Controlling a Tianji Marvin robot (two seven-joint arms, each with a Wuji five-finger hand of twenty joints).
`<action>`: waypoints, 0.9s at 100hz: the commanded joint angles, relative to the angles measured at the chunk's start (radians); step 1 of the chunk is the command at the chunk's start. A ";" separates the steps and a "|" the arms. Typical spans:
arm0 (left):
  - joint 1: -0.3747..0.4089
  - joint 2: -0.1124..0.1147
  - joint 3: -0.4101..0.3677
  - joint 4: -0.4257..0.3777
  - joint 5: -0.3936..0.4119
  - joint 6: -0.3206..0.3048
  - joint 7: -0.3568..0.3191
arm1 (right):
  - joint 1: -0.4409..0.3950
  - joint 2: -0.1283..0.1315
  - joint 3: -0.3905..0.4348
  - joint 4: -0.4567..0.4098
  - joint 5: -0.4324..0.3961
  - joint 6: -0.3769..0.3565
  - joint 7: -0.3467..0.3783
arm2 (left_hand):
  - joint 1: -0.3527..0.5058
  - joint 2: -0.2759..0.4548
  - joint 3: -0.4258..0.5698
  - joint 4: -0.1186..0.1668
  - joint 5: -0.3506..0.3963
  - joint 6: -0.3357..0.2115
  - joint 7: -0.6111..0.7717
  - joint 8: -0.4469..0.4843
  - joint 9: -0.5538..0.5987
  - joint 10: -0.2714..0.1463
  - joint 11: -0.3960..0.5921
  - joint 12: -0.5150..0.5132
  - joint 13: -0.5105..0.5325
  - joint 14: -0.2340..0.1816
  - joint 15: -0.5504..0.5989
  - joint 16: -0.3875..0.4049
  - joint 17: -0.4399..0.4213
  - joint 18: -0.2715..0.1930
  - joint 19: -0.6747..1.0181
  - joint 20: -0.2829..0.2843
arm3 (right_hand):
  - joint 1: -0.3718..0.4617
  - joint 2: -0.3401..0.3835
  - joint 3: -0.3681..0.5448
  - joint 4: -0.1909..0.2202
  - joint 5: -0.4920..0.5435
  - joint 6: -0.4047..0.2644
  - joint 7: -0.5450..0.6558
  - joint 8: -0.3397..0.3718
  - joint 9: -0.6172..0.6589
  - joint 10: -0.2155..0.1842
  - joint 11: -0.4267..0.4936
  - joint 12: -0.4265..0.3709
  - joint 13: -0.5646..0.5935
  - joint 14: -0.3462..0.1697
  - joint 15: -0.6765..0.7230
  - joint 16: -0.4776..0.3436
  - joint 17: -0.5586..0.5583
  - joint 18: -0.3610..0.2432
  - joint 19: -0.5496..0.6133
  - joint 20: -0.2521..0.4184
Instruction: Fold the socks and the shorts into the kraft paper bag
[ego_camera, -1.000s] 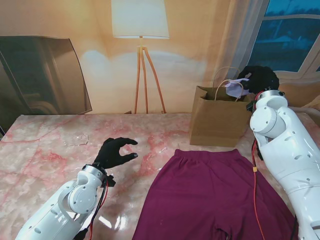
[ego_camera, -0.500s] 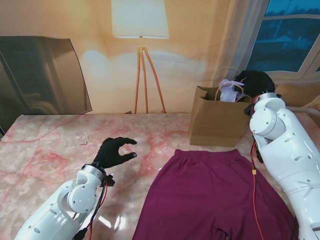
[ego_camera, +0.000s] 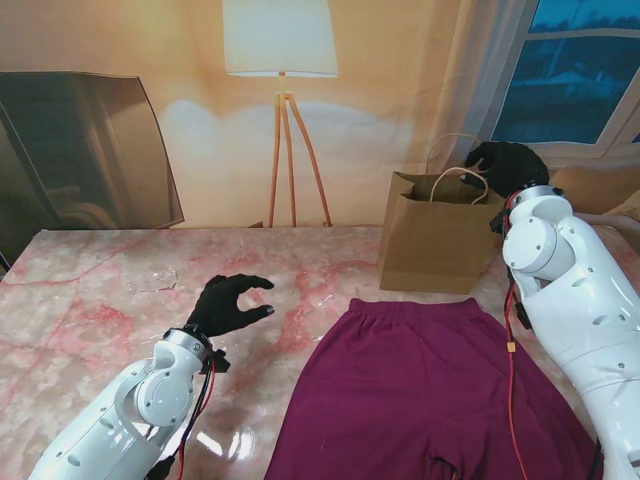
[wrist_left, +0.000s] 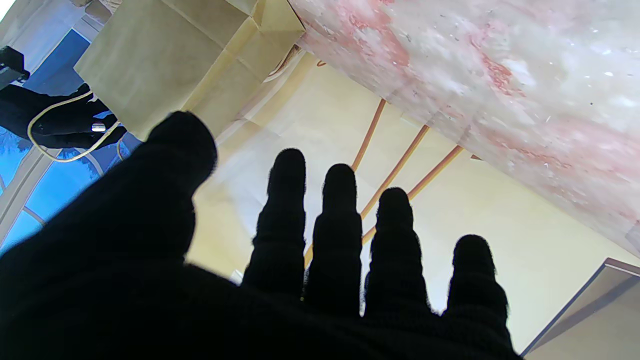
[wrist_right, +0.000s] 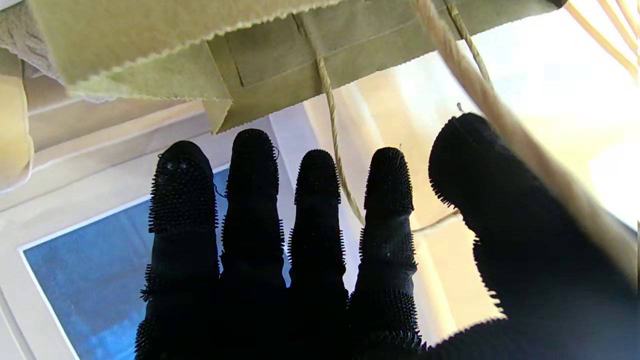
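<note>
Your right hand's black-gloved fingers are partly curled and hold nothing, poised over the mouth of the brown kraft paper bag with its twine handle brushing them. The socks aren't visible — likely inside already, so that step looks finished. Next come the maroon fabric shorts, lying flat on the pink marbled surface, nearer you than the bag. Your left hand hovers loosely curled — empty.
</note>
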 joint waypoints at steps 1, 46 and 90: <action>0.003 0.004 -0.002 -0.009 0.003 -0.003 -0.005 | -0.010 -0.004 0.006 -0.011 -0.005 0.002 -0.019 | -0.018 0.002 0.003 0.049 -0.003 -0.001 -0.020 -0.002 -0.042 0.001 -0.018 -0.012 -0.038 -0.032 -0.027 -0.005 -0.005 -0.005 -0.013 0.022 | -0.025 0.031 -0.025 0.063 -0.040 -0.001 -0.023 0.019 -0.029 -0.028 -0.008 -0.014 -0.031 -0.009 -0.025 -0.016 -0.025 0.004 -0.015 0.048; 0.012 0.007 -0.016 -0.034 0.012 0.004 -0.011 | -0.169 0.022 0.184 -0.231 -0.113 0.015 0.025 | -0.014 0.019 0.000 0.053 -0.008 0.003 -0.025 -0.004 -0.038 0.003 -0.017 -0.011 -0.031 -0.031 -0.024 -0.004 0.000 -0.006 -0.012 0.026 | -0.028 0.082 -0.034 0.076 -0.070 0.017 -0.043 0.028 -0.065 -0.022 -0.016 -0.016 -0.077 -0.009 -0.039 -0.025 -0.087 -0.012 -0.054 0.060; -0.003 0.008 0.023 -0.036 0.004 -0.028 -0.027 | -0.472 0.028 0.360 -0.492 -0.165 -0.054 0.060 | -0.016 0.086 0.004 0.063 0.000 0.006 -0.018 -0.003 -0.040 0.014 -0.012 -0.008 -0.016 -0.029 -0.012 -0.004 0.007 -0.055 0.005 0.000 | -0.041 0.104 -0.053 0.083 -0.076 0.027 -0.070 0.028 -0.079 -0.016 -0.043 -0.029 -0.097 -0.007 -0.059 -0.041 -0.104 -0.023 -0.089 0.062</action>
